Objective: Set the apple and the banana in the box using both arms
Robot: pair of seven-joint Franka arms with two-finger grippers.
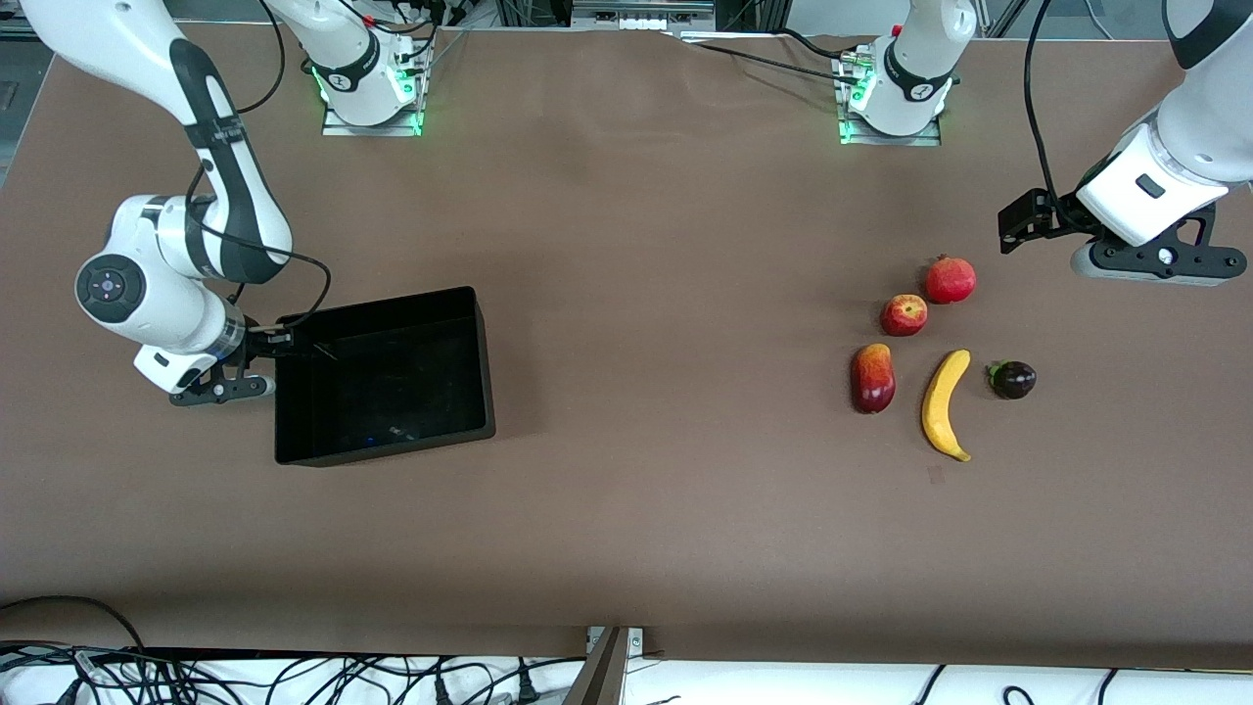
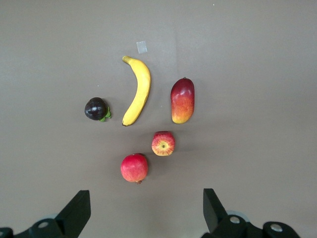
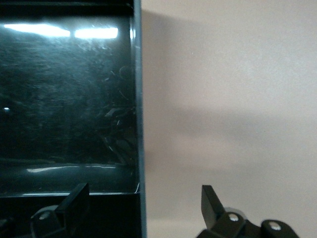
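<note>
Toward the left arm's end of the table, apple and banana are lying near each other, untouched. Left gripper is hovering over bare table beside them, jaws wide. Right gripper, jaws wide, is straddling the box wall.

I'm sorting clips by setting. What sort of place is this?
Most likely a robotics lab: two Franka arms bolted to a brown-covered table, loose cables along its edge, and fruit such as a banana and apple set beside a black box.
</note>
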